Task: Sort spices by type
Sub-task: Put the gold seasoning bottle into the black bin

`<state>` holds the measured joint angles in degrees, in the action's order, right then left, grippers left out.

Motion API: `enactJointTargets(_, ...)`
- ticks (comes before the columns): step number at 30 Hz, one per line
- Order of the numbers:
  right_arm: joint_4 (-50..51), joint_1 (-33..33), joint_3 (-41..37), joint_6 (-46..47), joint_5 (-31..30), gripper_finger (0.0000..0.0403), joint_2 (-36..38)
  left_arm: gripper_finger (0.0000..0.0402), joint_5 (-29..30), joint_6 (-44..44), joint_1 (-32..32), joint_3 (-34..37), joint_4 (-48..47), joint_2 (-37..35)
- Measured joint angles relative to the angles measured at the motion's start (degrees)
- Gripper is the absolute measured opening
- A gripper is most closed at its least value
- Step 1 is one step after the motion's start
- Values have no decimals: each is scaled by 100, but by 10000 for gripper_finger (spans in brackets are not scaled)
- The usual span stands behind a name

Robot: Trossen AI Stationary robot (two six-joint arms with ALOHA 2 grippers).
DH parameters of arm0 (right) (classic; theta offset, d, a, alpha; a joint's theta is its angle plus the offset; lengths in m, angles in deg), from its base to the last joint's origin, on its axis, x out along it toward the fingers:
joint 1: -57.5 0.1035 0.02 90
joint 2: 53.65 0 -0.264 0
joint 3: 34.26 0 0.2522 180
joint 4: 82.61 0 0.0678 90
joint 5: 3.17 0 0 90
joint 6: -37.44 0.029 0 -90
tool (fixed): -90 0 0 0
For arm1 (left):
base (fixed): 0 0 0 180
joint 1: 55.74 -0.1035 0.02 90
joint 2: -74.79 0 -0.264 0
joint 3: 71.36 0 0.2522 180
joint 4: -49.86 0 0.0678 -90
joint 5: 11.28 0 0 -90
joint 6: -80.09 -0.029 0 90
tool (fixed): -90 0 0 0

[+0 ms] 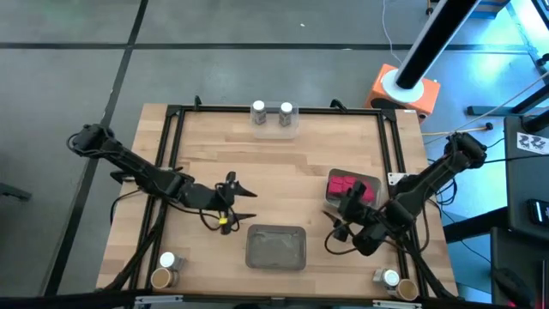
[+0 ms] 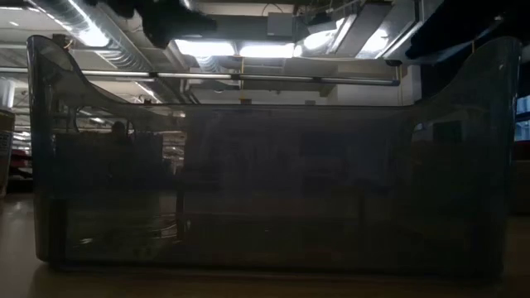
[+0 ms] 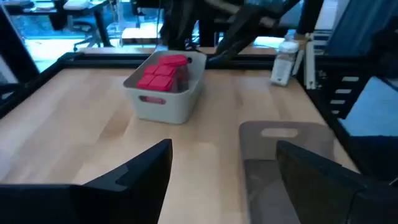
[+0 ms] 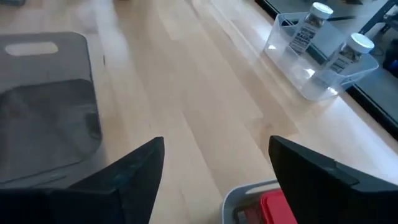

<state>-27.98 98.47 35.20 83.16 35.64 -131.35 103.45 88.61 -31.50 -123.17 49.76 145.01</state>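
Both pincers gape wide and empty. Our right pincer (image 1: 336, 225) hangs just beside the tray of red packs (image 1: 345, 185). Our left pincer (image 1: 244, 203) hovers mid-table; its nearest unsorted jars (image 1: 166, 269) sit behind it, so we turn back first.

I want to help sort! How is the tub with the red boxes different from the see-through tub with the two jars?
The pale tub is solid grey-white; the clear tub is see-through. The pale tub holds red boxes, packed close; the clear tub holds two white-capped jars, standing upright. The pale tub sits by the right gripper; the clear tub sits at the table's far edge. Both are small open containers.
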Motion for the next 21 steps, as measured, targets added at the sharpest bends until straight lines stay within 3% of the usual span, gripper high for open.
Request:
enactJointTargets(11,-843,-464,-6,-1310,281,289,-503,269,344,587,513,-1687,-2051,940)
enactJointTargets(21,-1418,-786,-5,-2190,473,289,-668,269,521,1893,974,-3813,-5399,2094)
